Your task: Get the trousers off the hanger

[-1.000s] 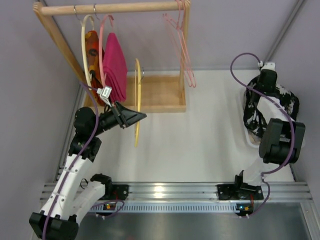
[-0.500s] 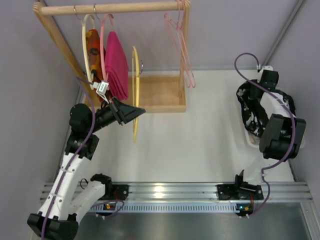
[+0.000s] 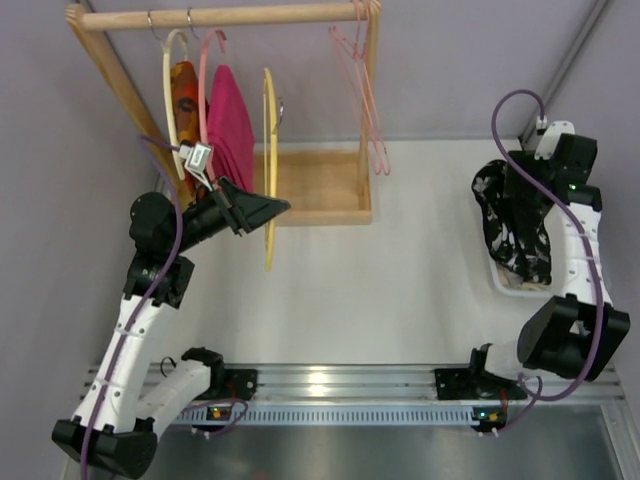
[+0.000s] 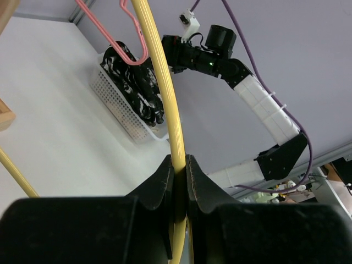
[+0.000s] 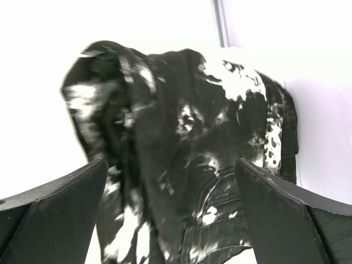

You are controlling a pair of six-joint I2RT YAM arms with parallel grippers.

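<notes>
The trousers (image 3: 520,230) sag over the basket (image 4: 118,107) as my right gripper (image 5: 170,168) springs wide, left gripper (image 4: 180,165) clamping the bare hanger (image 3: 268,200).

Splotched black trousers (image 3: 510,230) well apart from yellow hanger (image 3: 267,130)

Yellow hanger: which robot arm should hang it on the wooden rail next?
Left. The left gripper is shut on the thin yellow loop hanger, near the wooden rail. The right gripper is open, far off over the black-and-white splotched trousers in the white basket.
</notes>
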